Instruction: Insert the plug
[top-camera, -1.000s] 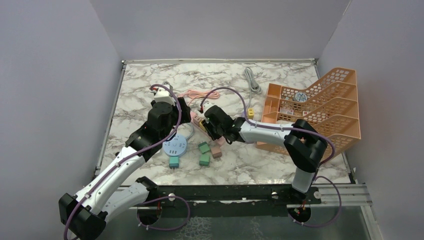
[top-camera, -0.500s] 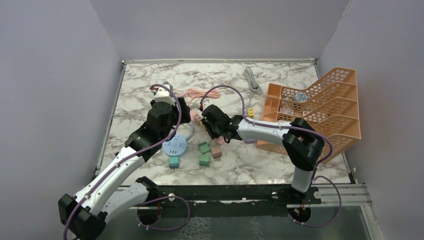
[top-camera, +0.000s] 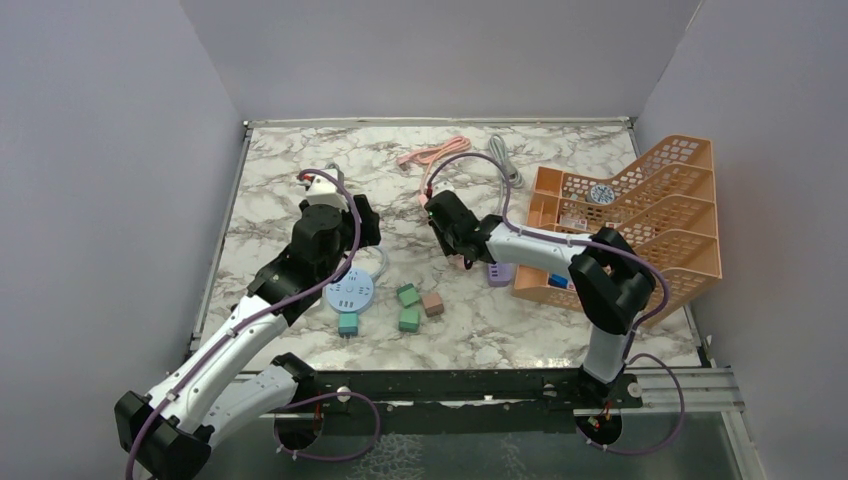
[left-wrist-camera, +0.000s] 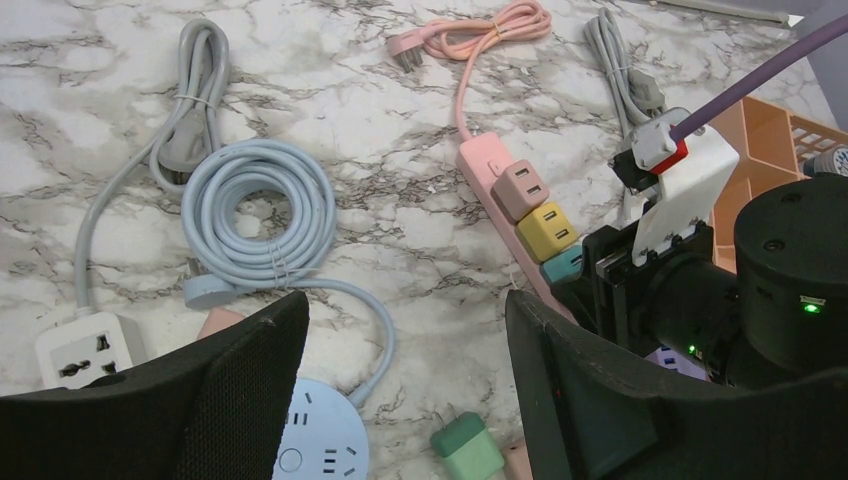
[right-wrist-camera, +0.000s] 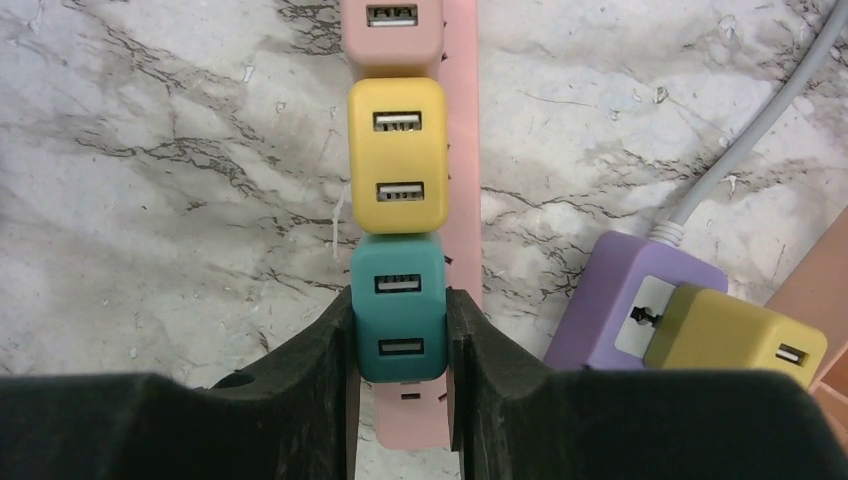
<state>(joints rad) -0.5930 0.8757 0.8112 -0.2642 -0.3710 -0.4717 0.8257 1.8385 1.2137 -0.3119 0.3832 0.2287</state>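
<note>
My right gripper (right-wrist-camera: 398, 322) is shut on a teal USB plug (right-wrist-camera: 398, 300) that sits on the pink power strip (right-wrist-camera: 462, 190), below a yellow plug (right-wrist-camera: 397, 155) and a pink plug (right-wrist-camera: 392, 28). In the top view the right gripper (top-camera: 453, 240) covers the strip, and the strip's pink cable (top-camera: 432, 157) trails toward the back. The left wrist view shows the strip (left-wrist-camera: 482, 163) with the three plugs in a row. My left gripper (left-wrist-camera: 400, 330) is open and empty, above the marble next to the round blue power strip (left-wrist-camera: 315, 448); in the top view it (top-camera: 340, 218) is to the left.
A purple socket (right-wrist-camera: 625, 300) with an olive plug (right-wrist-camera: 735, 342) lies right of the strip. Loose green plugs (top-camera: 408, 308), a teal one (top-camera: 347, 323) and a pinkish one (top-camera: 432, 303) lie near the front. An orange rack (top-camera: 650, 215) stands at right. Blue coiled cable (left-wrist-camera: 260, 205) and white socket (left-wrist-camera: 85, 345) lie left.
My right gripper moved right and toward the back, dragging the pink strip and its cable with it. The left arm barely moved.
</note>
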